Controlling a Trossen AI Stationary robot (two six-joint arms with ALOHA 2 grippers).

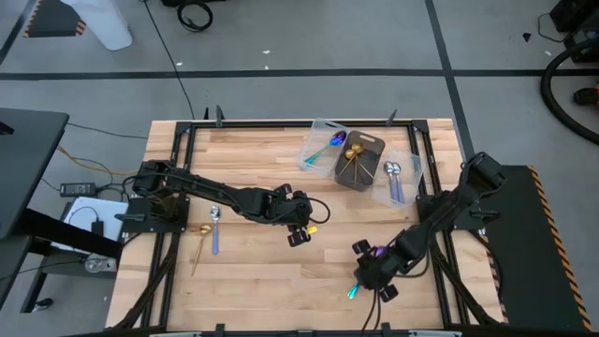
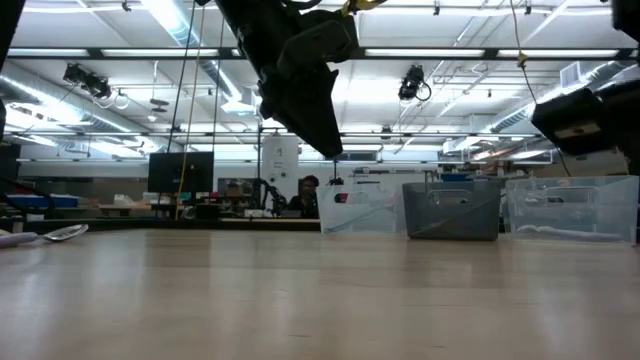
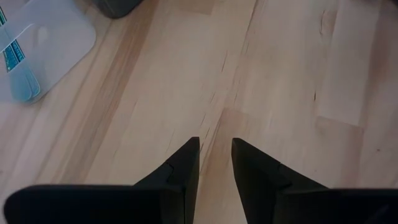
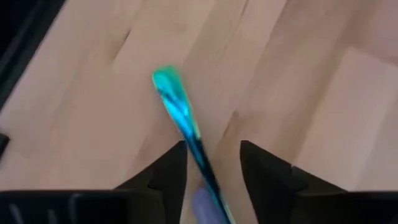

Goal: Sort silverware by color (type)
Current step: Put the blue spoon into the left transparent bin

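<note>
My right gripper [image 1: 368,274] is near the table's near-right part, raised off the wood, and opening over an iridescent spoon [image 4: 180,112]. The spoon's teal end [image 1: 353,291] points toward the near edge. My left gripper [image 1: 299,229] hangs over the middle of the table with a narrow gap between its fingers [image 3: 215,162] and nothing in it. A silver spoon [image 1: 214,225] and a gold spoon [image 1: 199,245] lie flat on the wood to the left. More spoons lie in two clear trays [image 1: 321,142] [image 1: 397,180] and a dark bin [image 1: 361,159]. My right gripper is letting go of the iridescent spoon between its two fingers. The teal end [image 4: 168,84] sticks out past the fingertips. The spoon lies on the table.
The trays and the bin stand in a row at the far right [image 2: 450,208]. Bare wood lies under my left gripper. The table's black frame rails [image 1: 178,168] run along the left and right sides. A person sits in the room beyond the table [image 2: 308,192].
</note>
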